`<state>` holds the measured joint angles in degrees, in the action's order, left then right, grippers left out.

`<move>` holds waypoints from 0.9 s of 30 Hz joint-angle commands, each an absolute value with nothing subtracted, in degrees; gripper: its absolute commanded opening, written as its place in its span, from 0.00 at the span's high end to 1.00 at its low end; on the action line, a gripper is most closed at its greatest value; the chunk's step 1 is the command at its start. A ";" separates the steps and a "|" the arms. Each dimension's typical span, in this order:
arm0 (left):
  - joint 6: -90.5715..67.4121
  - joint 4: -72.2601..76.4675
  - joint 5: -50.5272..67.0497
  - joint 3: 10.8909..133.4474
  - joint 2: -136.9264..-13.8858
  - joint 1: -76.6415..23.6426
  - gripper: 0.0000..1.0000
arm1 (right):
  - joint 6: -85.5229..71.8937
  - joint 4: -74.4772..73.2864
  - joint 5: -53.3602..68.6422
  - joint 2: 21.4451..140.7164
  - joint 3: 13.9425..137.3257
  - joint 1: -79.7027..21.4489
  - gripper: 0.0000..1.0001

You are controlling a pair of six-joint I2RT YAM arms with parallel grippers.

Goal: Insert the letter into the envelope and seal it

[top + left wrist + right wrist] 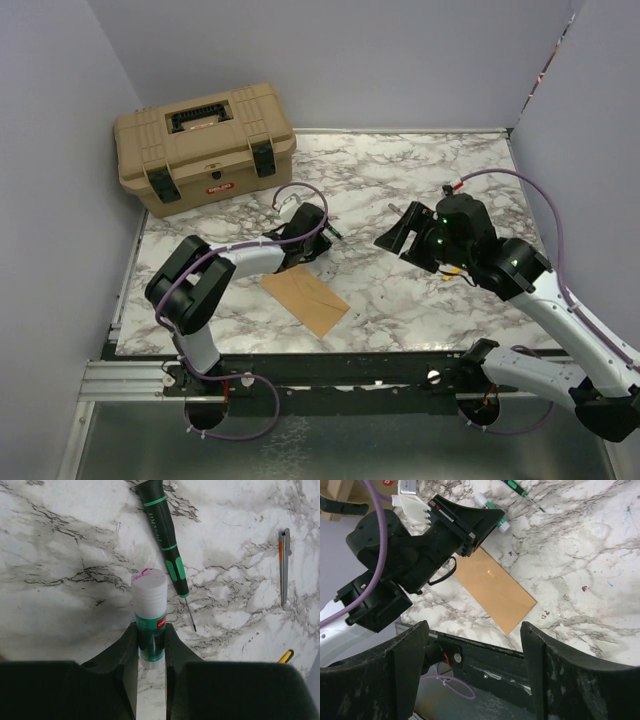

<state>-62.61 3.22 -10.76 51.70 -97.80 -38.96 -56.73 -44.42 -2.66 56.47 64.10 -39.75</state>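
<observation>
White-and-grey marbled tabletop [420,180] fills the workspace, with a tan toolbox [205,145] at its far left corner. The left gripper [151,630] is clenched on a glue stick [149,592], whose white cap sticks out ahead of the fingers. Just beyond that cap a green-and-black screwdriver [165,535] lies on the marble, and a slim metal tool [284,565] rests well off to the gripper's right.

The envelope [305,297] lies flat just behind the left gripper [318,232], on the arm-base side. Its long axis runs diagonally, one short end toward the left forearm and the other toward the table's near edge. Faint flap fold lines cross its upper face, but which way the tip points is unclear.

The right gripper [400,238] hangs above the marble, well to the envelope's right. Its jaws are spread wide and hold nothing. Its wrist camera looks past the fingertips [410,650] at the envelope [495,592].
</observation>
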 commanded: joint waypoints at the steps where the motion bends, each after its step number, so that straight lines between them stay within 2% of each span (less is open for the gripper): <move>1: -69.51 0.30 -10.62 54.17 -102.26 -39.31 0.94 | -54.75 -48.32 -8.33 54.06 65.08 -39.64 0.23; 4: -70.32 -1.27 -13.01 56.30 -103.63 -40.53 0.90 | -53.23 -49.13 -8.90 53.22 65.76 -39.64 0.22; 7: -70.05 -3.53 -14.60 58.49 -104.30 -41.33 0.74 | -52.52 -50.53 -8.90 52.95 66.16 -39.64 0.22; 10: -70.05 -4.53 -15.36 58.61 -103.56 -41.46 0.65 | -51.62 -51.38 -8.55 52.58 66.39 -39.64 0.20; 13: -68.99 -5.30 -17.46 57.94 -101.30 -42.07 0.50 | -50.65 -53.04 -9.60 52.57 67.09 -39.64 0.18; 20: -62.74 -11.32 -21.20 59.58 -94.47 -42.10 0.34 | -50.08 -57.11 -13.74 52.33 70.10 -39.64 0.16; 22: -59.25 -13.00 -22.93 59.86 -90.78 -42.09 0.28 | -49.95 -58.59 -14.99 52.62 71.10 -39.63 0.06; 23: -57.05 -14.11 -23.61 60.16 -88.86 -42.07 0.21 | -49.99 -59.67 -15.69 53.14 71.79 -39.64 0.03; 24: -55.08 -15.88 -24.17 60.78 -86.86 -42.06 0.04 | -49.90 -60.92 -16.36 53.85 72.45 -39.63 0.01; 27: -48.87 -23.83 -27.94 63.75 -80.93 -42.03 0.01 | -50.54 -66.34 -19.87 56.41 75.04 -39.64 0.00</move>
<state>-59.27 -13.80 -20.78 58.96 -89.06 -41.82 -50.72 -58.08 -13.23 53.95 71.59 -39.75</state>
